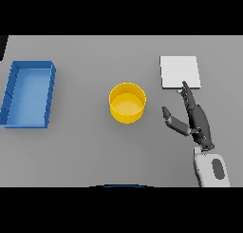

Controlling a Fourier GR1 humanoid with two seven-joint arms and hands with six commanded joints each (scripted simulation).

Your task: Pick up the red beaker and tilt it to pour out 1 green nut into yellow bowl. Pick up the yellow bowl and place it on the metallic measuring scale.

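A yellow bowl (127, 102) stands upright at the middle of the grey table, and I see nothing inside it. To its right, further back, lies the flat pale square scale (179, 71). My right hand (197, 120) hovers to the right of the bowl, fingers straight and pointing toward the scale's near edge, thumb spread toward the bowl, holding nothing. No red beaker and no green nut show in this view. My left hand is out of sight.
A blue rectangular tray (47, 92) sits at the far left of the table, its inside bare.
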